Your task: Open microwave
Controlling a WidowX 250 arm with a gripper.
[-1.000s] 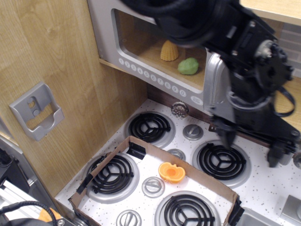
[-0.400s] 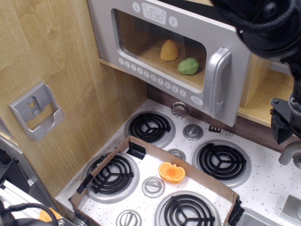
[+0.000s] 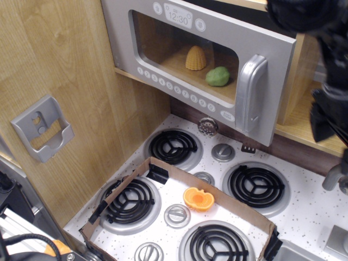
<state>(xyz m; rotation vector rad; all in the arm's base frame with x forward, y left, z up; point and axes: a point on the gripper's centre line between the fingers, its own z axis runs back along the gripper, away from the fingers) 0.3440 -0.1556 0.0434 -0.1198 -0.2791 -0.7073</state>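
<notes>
The grey toy microwave (image 3: 163, 41) hangs at the top of the view, above the stove. Its clear window door (image 3: 185, 54) shows a yellow corn piece (image 3: 196, 58) and a green item (image 3: 218, 76) inside. The silver vertical handle (image 3: 250, 93) is on the door's right side, with a row of white buttons (image 3: 176, 88) below the window and a clock display (image 3: 179, 17) above. The door's right edge stands slightly out from the wooden shelf behind it. My black arm and gripper (image 3: 328, 115) are at the right edge, apart from the handle; the fingers are cut off by the frame.
A toy stove (image 3: 304, 217) with several black coil burners and silver knobs lies below. A cardboard frame (image 3: 217, 191) lies on it around an orange toy (image 3: 198, 198). A wooden wall with a grey holder (image 3: 41, 128) stands at the left.
My arm has pulled away from in front of the microwave handle, up and to the right edge. The door and handle are now fully visible.
</notes>
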